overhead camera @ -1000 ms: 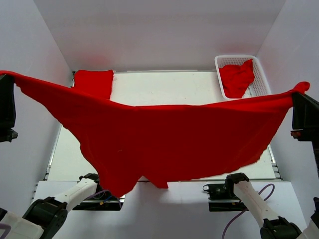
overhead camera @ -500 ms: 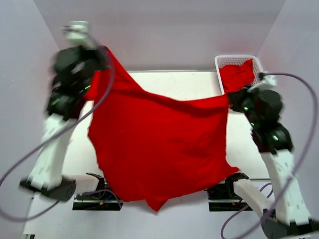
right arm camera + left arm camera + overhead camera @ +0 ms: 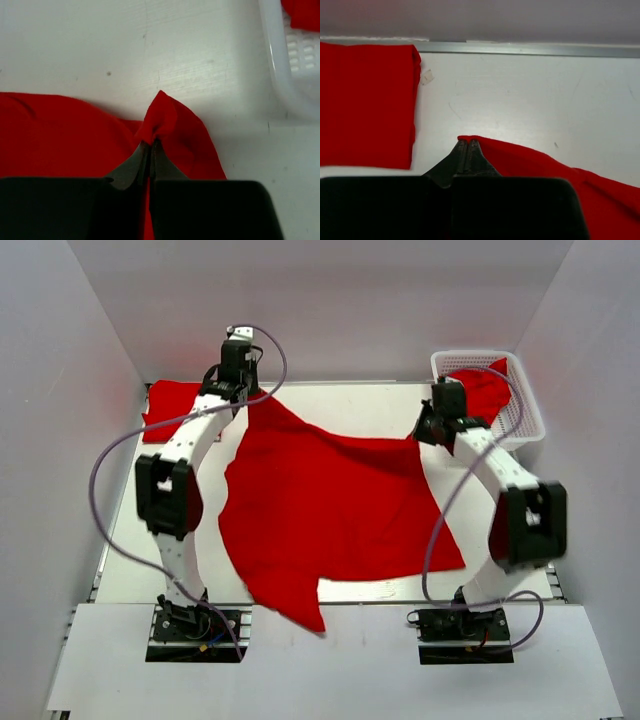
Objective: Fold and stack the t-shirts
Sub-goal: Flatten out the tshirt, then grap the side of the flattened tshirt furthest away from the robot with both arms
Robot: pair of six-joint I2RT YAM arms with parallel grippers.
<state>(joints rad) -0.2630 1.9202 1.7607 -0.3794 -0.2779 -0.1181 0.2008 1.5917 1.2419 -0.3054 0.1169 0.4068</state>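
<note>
Far left, at the back corner of the white counter (image 3: 340,405): folded t-shirt (image 3: 178,405), soft matte red cloth squared into a flat rectangle with straight edges. Small pale scrap (image 3: 426,76) just beside its right edge.

Just right of that, left fingers (image 3: 247,392), black and tapered, clenched tight on one back corner of the spread t-shirt (image 3: 330,510), pinching a small point of cloth well above the counter.

Spread t-shirt: same plain red fabric, no print. Lies opened wide across the middle of the counter, between the white left arm (image 3: 190,440) and the white right arm (image 3: 490,455). Sags along its back edge in a shallow curve from one pinched corner to the other. Lightly rippled surface, uneven front hem, one pointed flap reaching over the near edge of the counter.

Further right, right fingers (image 3: 420,433), likewise black and narrow, clenched on the other back corner, cloth bunched into a little peak above the tips.

Far right, at the back corner: white plastic mesh basket (image 3: 525,415), rectangular, perforated walls, smooth rim, near that pinched corner but apart from it. Inside, crumpled t-shirt (image 3: 490,385), red, heaped without shape, one part rising over the rim.

Count: three red t-shirts, one folded, one spread, one crumpled; one basket; two arms.
</note>
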